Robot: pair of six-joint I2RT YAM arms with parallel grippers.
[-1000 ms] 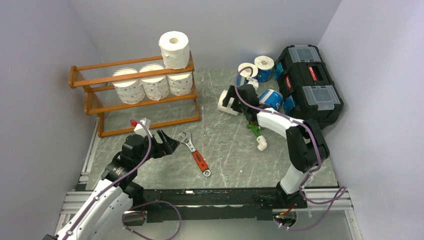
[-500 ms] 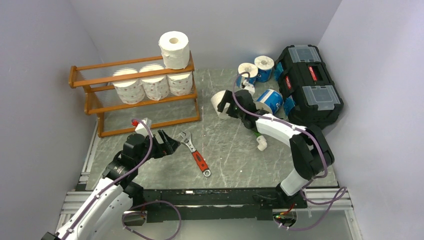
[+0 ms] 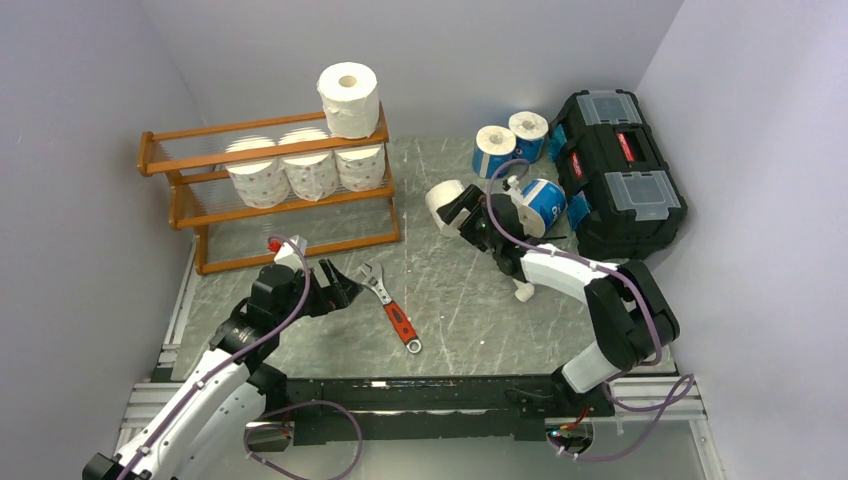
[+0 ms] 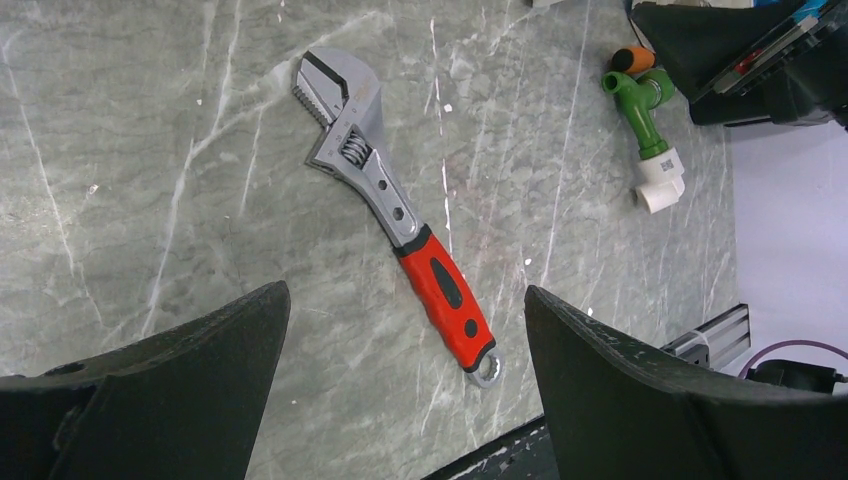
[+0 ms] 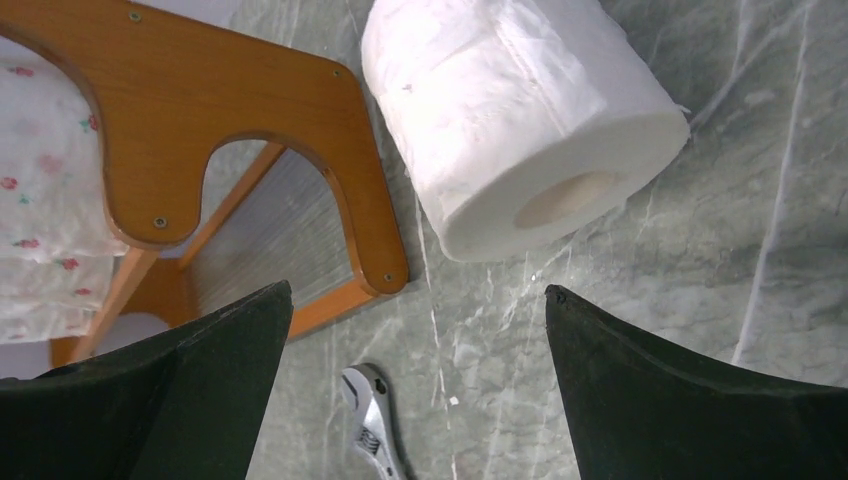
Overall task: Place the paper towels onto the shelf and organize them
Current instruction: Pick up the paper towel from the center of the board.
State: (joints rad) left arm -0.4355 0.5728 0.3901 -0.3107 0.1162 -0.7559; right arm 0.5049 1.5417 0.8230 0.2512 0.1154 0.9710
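Right fingers [image 5: 700, 400] spread wide, empty, white roll [image 5: 500, 110] just beyond them, left fingers [image 4: 150, 380] wide, empty, over wrench [image 4: 395, 215]

Bright, even, diffuse light casts only faint, soft shadows on the desk [image 3: 455, 300], and every view is sharp from centre to edges.

No lettering reads clearly, even on blue-wrapped paper towels [image 3: 493, 152].

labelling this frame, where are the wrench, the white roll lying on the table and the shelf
wrench [image 4: 445, 290], left wrist view, on its red handle
white roll [image 5: 520, 110], right wrist view, on its outer paper side
shelf [image 3: 300, 253], top external view, on its bottom front rail
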